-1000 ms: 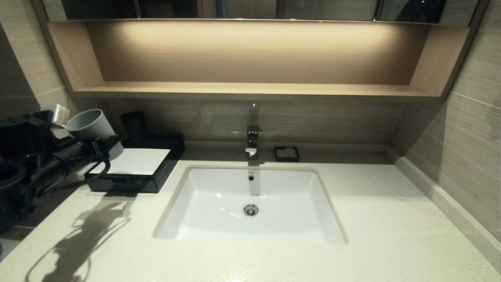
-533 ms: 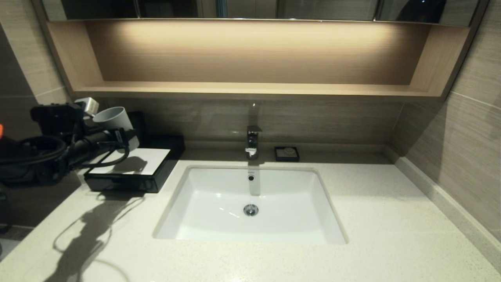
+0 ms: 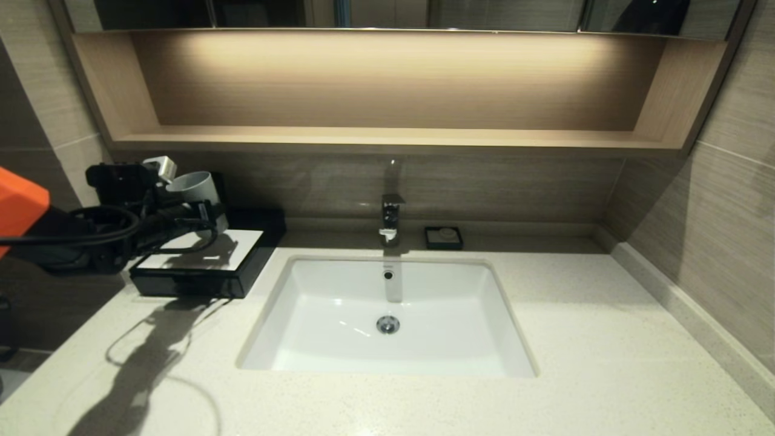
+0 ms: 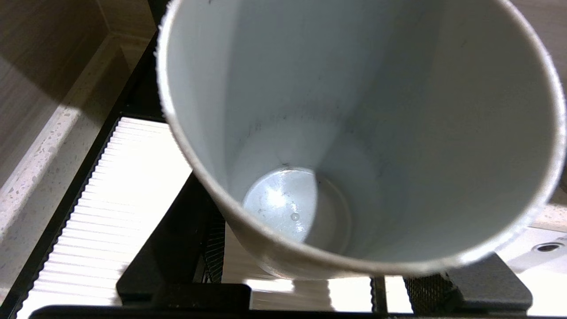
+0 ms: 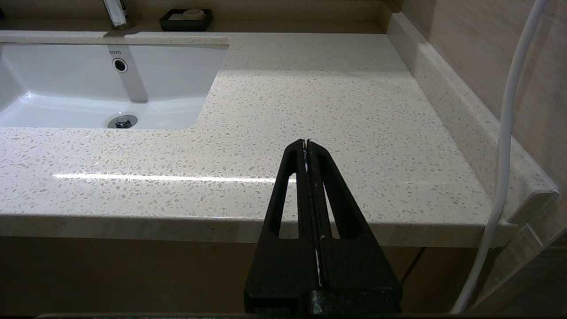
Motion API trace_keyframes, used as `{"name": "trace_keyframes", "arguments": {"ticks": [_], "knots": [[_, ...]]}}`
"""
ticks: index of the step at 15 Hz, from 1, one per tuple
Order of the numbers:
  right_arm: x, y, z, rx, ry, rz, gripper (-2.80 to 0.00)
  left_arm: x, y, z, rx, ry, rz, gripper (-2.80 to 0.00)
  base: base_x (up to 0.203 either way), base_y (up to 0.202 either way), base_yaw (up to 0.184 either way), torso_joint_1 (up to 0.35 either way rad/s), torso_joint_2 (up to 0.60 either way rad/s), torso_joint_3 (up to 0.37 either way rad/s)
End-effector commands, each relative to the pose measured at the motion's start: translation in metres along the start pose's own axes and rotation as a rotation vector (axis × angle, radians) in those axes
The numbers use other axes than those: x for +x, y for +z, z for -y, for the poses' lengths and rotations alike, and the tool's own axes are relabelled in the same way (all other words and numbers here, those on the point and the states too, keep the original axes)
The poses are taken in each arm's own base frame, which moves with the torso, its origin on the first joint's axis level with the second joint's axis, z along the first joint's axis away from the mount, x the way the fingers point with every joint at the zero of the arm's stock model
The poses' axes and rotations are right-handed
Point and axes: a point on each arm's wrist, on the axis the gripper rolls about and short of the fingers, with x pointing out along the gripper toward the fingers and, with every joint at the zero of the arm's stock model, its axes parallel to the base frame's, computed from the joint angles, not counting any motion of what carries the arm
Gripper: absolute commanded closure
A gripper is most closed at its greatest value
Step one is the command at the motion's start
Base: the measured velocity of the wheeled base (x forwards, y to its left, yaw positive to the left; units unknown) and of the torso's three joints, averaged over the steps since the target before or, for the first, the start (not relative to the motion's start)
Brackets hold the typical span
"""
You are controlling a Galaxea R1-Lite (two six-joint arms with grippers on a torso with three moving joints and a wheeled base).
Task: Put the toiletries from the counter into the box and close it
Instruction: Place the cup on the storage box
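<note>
My left gripper (image 3: 203, 209) is shut on a grey plastic cup (image 3: 192, 186), holding it tilted above the back of the black box (image 3: 200, 280). The box stands on the counter (image 3: 605, 339) left of the sink, and its front looks closed. In the left wrist view the empty cup (image 4: 354, 110) fills the frame, with a black finger (image 4: 177, 248) on either side and the box's white ribbed top panel (image 4: 119, 208) beneath. No toiletries but a bar of soap are in view. My right gripper (image 5: 306, 144) is shut and empty, low by the counter's front edge at the right.
A white sunken sink (image 3: 387, 351) with a chrome faucet (image 3: 392, 218) is in the middle of the counter. A small black soap dish (image 3: 444, 237) stands by the back wall. A wooden wall shelf (image 3: 387, 140) runs above. A white cable (image 5: 505, 133) hangs beside the right gripper.
My left arm has carried the cup rightward and farther in, from beside the box's left end to over its back. The right arm has not moved.
</note>
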Motion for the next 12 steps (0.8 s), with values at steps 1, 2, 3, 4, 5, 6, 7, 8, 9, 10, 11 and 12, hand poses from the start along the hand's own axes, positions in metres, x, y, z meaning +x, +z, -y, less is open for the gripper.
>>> {"name": "trace_keyframes", "arguments": {"ticks": [1,2,3,4,5,6,7,8,9,10,11,12], "knots": [[0.000,0.000,0.000,0.000,0.000,-0.001,0.00,0.005,-0.005,0.001,0.004,-0.004,-0.010,0.00,0.000,0.000,0.000,0.000,0.00,0.000],[0.000,0.000,0.000,0.000,0.000,-0.001,0.00,0.005,-0.006,0.001,0.007,-0.004,-0.010,0.00,0.000,0.000,0.000,0.000,0.00,0.000],[0.000,0.000,0.000,0.000,0.000,-0.001,0.00,0.006,-0.005,0.001,0.008,-0.002,-0.008,0.00,0.000,0.000,0.000,0.000,0.00,0.000],[0.000,0.000,0.000,0.000,0.000,-0.001,0.00,0.007,-0.003,0.001,0.009,0.000,0.000,0.00,0.000,0.000,0.000,0.000,0.00,0.000],[0.000,0.000,0.000,0.000,0.000,0.000,0.00,0.009,-0.003,0.001,0.009,0.001,0.002,0.00,0.000,0.000,0.000,0.000,0.00,0.000],[0.000,0.000,0.000,0.000,0.000,-0.001,0.00,0.010,-0.002,0.003,0.011,-0.003,0.006,0.00,0.000,0.000,0.000,0.000,0.00,0.000],[0.000,0.000,0.000,0.000,0.000,-0.001,0.00,0.012,-0.002,0.004,0.011,-0.006,0.009,0.00,0.000,0.000,0.000,0.000,0.00,0.000],[0.000,0.000,0.000,0.000,0.000,-0.001,0.00,0.013,-0.001,0.004,0.012,-0.006,0.011,0.00,0.000,0.000,0.000,0.000,0.00,0.000],[0.000,0.000,0.000,0.000,0.000,-0.001,0.00,0.014,-0.002,0.004,0.013,-0.002,0.009,0.00,0.000,0.000,0.000,0.000,0.00,0.000],[0.000,0.000,0.000,0.000,0.000,0.000,0.00,0.015,-0.003,0.005,0.016,-0.002,0.008,0.00,0.000,0.000,0.000,0.000,0.00,0.000],[0.000,0.000,0.000,0.000,0.000,-0.001,0.00,0.016,-0.004,0.006,0.027,0.002,0.007,0.00,0.000,0.000,0.000,0.000,0.00,0.000],[0.000,0.000,0.000,0.000,0.000,-0.001,0.00,0.019,-0.004,0.005,0.033,0.016,0.009,0.00,0.000,0.000,0.000,0.000,0.00,0.000]]}}
